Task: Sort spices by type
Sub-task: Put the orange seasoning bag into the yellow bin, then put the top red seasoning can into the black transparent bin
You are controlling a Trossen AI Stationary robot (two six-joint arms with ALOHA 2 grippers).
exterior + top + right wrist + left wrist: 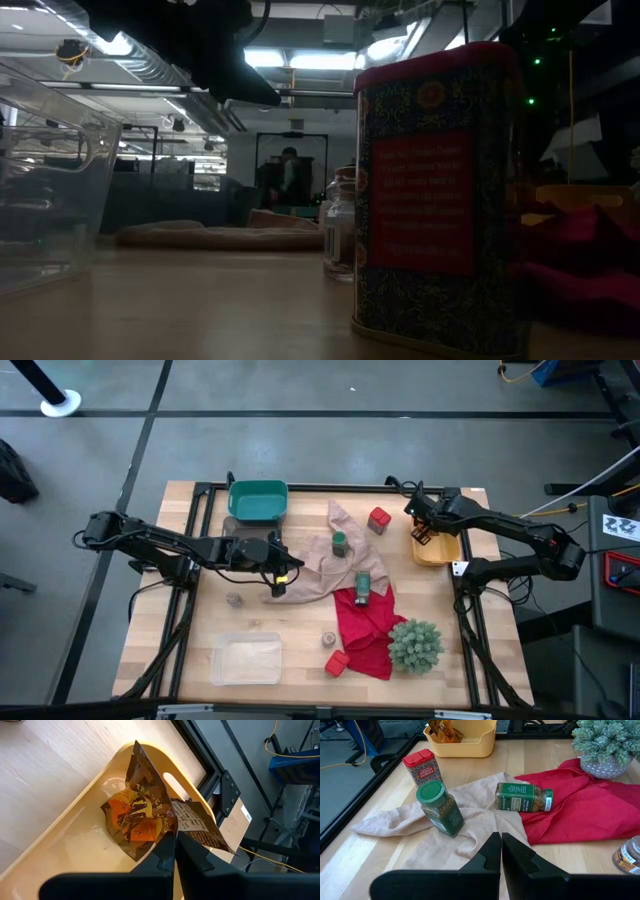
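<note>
1. The left gripper (501, 851) hangs over the tan cloth (470, 827) with its fingers pressed together, holding nothing
2. Just ahead stands an upright green jar (440, 808); a second green jar (524, 797) lies on its side, long axis crosswise to the fingers, at the red cloth (580, 805) edge
3. Beyond them a red tin (422, 767) stands upright; the left arm is the nearer one to both jars, the right arm to the tin
4. Farthest, the right gripper (174, 851) sits over the yellow bin (65, 835), fingers closed on an orange-brown packet (137, 815) whose lower end is in the bin
</note>
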